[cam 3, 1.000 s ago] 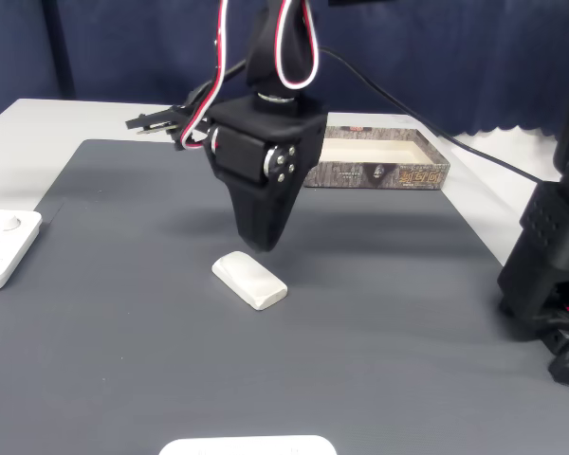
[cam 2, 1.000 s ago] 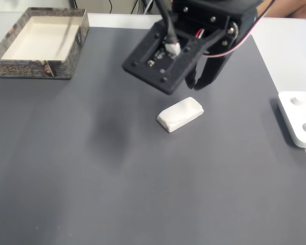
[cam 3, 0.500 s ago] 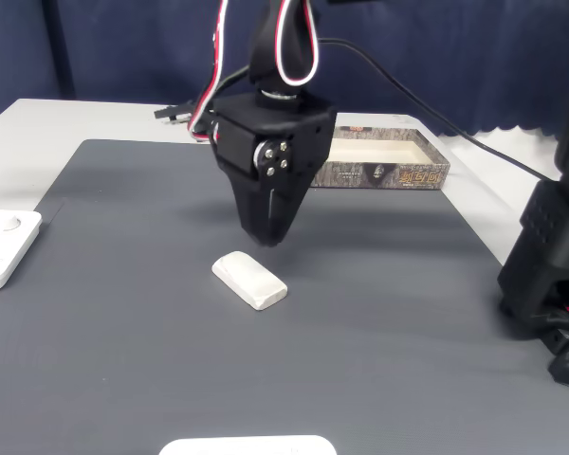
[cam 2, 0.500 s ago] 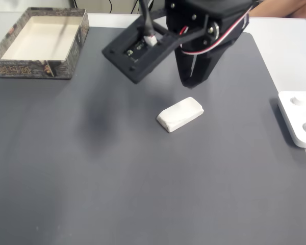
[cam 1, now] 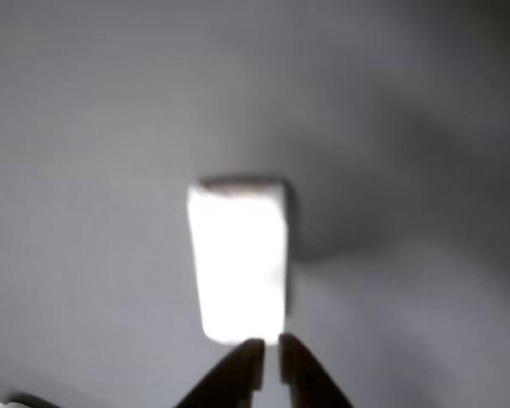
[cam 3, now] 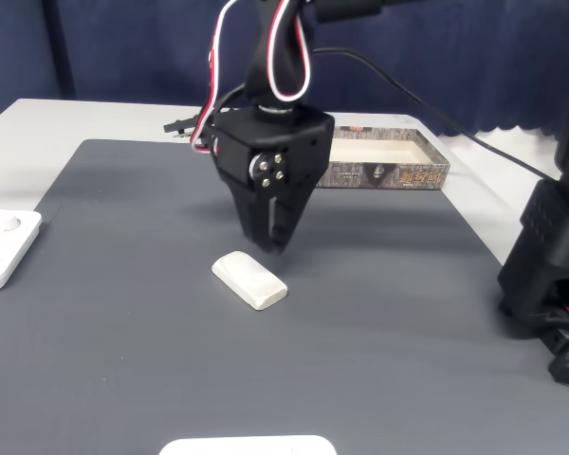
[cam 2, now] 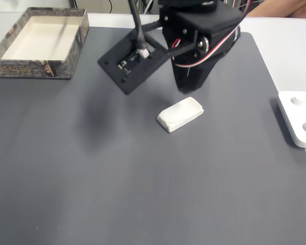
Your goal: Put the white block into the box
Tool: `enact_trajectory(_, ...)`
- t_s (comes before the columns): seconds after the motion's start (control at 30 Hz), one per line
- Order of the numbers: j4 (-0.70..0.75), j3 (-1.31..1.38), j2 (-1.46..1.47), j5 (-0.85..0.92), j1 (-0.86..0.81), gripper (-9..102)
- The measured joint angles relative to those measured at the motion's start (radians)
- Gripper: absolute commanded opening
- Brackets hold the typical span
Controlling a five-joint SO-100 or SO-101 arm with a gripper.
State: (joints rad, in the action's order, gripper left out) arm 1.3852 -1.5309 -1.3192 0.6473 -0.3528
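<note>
Work surface: a dark grey matte mat (cam 2: 143,178) laid on a pale table, with a dark blue curtain (cam 3: 474,57) behind it in a fixed view.

The small elongated white block with rounded edges (cam 2: 180,114) lies flat on the mat near its centre, free of any grip. In a fixed view it sits diagonally, one end toward the arm (cam 3: 251,279). In the other view it appears as a bright, blurred rectangle (cam 1: 238,259) running lengthwise away from the claw.

The black two-finger gripper (cam 3: 273,245) points downward just above and beside the block's far end. In the other view its fingertips (cam 1: 269,355) are drawn nearly together, with only a thin slit between them, directly at the block's near edge. Whether the tips touch the block cannot be determined; nothing is held between them. The black servo housing with red and white wires (cam 2: 201,35) stands over the claw.

The shallow rectangular cardboard box with printed sides and pale interior (cam 2: 41,43) stands at the mat's far left corner in a fixed view, well apart from the block. Its interior shows no contents.

A flat white device with round recesses (cam 2: 298,120) rests at the mat's right edge in the same view. A black structure (cam 3: 550,275) stands at the right of a fixed view.
</note>
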Motion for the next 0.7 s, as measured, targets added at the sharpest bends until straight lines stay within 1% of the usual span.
enact_trajectory(0.13, -0.017, 0.0, 0.002, -0.057, -0.011, -2)
enact_trajectory(0.33, -0.017, 0.0, 0.002, -0.075, -0.028, 0)
enact_trajectory(0.57, -0.017, 0.0, 0.002, -0.104, -0.034, 14)
enact_trajectory(0.7, -0.017, 0.0, 0.002, -0.124, -0.037, 18)
